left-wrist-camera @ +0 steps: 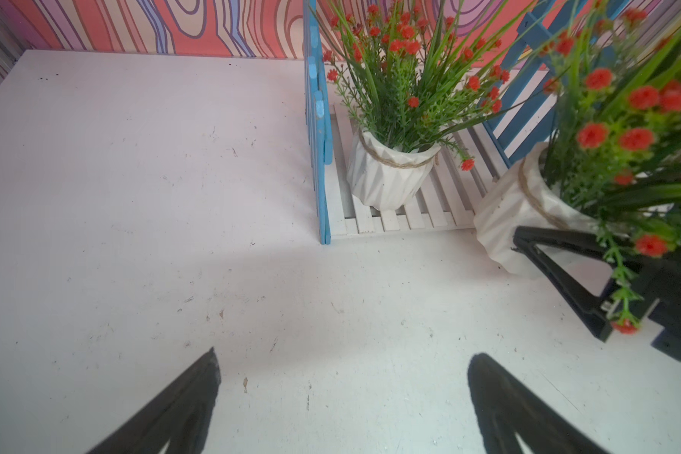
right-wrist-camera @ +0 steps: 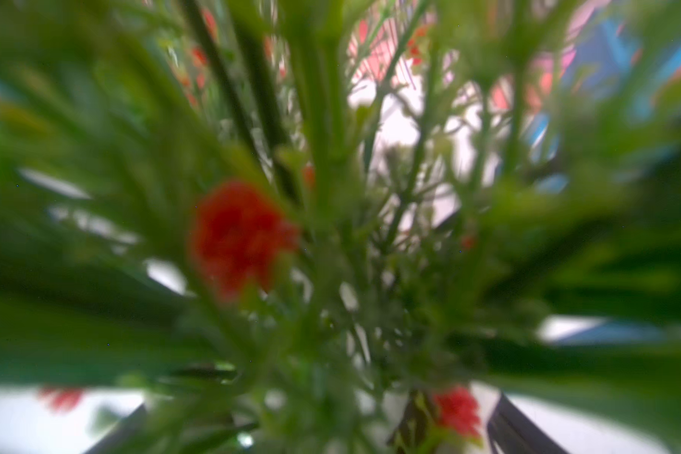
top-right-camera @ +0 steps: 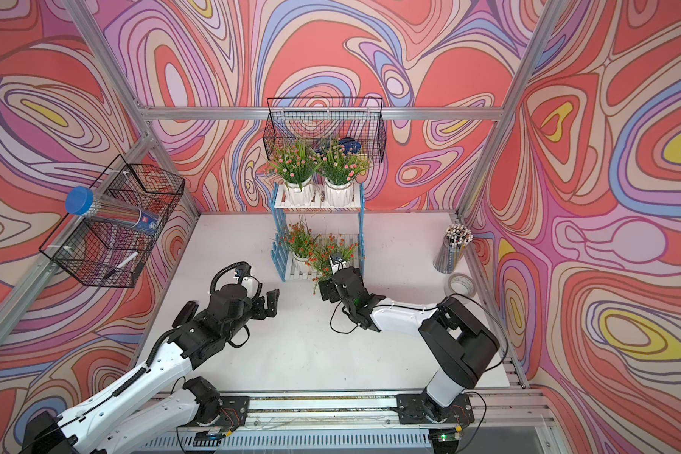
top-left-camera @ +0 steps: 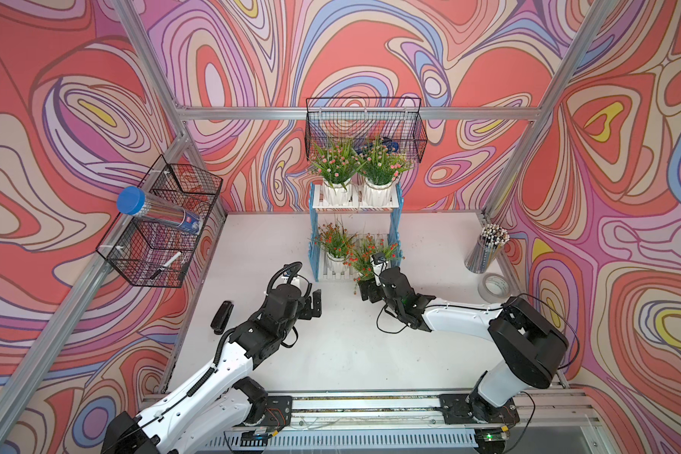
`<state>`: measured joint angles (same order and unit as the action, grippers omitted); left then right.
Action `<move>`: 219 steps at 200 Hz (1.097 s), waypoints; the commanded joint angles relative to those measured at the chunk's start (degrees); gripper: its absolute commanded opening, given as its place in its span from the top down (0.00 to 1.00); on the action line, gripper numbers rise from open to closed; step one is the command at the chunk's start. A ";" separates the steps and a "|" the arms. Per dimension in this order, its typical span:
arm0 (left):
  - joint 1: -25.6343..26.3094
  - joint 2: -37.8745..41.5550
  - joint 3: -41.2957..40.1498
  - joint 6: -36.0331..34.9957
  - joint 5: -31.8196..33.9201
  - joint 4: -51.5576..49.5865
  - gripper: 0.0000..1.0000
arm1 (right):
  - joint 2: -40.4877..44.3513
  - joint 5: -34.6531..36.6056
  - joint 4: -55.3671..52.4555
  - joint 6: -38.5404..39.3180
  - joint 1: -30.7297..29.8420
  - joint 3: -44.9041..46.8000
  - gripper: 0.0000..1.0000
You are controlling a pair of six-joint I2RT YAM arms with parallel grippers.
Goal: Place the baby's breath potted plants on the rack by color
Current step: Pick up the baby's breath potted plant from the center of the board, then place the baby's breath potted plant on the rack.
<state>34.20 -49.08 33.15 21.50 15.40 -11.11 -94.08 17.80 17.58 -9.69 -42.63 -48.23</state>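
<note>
**Second red plant gripped at the rack's front**

My left gripper [top-left-camera: 314,304] hangs over the counter [top-left-camera: 331,353], in front of the rack [top-left-camera: 314,224] and off its left side. Its fingers stand wide apart with nothing between them.

On the rack's top shelf a pink plant [top-left-camera: 335,165] stands at the left end and the other pink plant [top-left-camera: 382,167] at the right end. Both are upright and their leaves mingle. On the rack's lower shelf a red plant [top-left-camera: 335,243] stands upright at the left end.

Just in front of the rack's lower shelf, at its right end, is the second red plant [top-left-camera: 370,257]. My right gripper [top-left-camera: 366,290] is closed on its white pot, with one black finger pressed against the pot's side. I cannot tell whether the pot's base rests on the counter. My right wrist camera sees only blurred green leaves and red blossoms.
</note>
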 commanded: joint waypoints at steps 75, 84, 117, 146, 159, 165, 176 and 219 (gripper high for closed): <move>0.17 4.85 -0.89 1.27 1.98 -3.03 0.00 | -12.46 -2.95 -0.86 -3.46 6.81 -15.05 0.21; 0.17 4.98 -0.97 1.27 2.16 -3.10 0.00 | -13.50 -2.72 -1.30 -3.31 6.91 -16.35 0.21; 0.17 5.54 -0.98 0.81 2.79 -3.47 0.00 | -16.49 -1.19 -1.31 -3.77 7.02 -19.11 0.20; 0.16 5.82 -0.67 0.17 3.06 -3.54 0.00 | -18.85 1.76 -2.68 -4.67 7.12 -21.43 0.20; 0.13 5.84 -0.57 -0.03 3.01 -3.58 0.00 | -19.69 2.47 -2.64 -5.11 7.29 -21.81 0.20; 0.17 5.84 -0.54 -0.06 2.93 -3.52 0.00 | -20.11 2.51 -2.64 -5.24 7.45 -22.03 0.19; 0.13 5.84 -0.62 0.01 2.97 -3.56 0.00 | -21.11 2.21 -2.69 -5.63 7.73 -22.49 0.18; 0.17 6.10 -0.43 0.21 2.88 -3.65 0.00 | -22.50 0.32 -4.74 -7.01 8.79 -23.83 0.12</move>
<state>34.20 -43.90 32.51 21.65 17.19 -13.80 -116.20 17.82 11.92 -15.31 -34.46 -70.61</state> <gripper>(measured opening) 0.998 0.929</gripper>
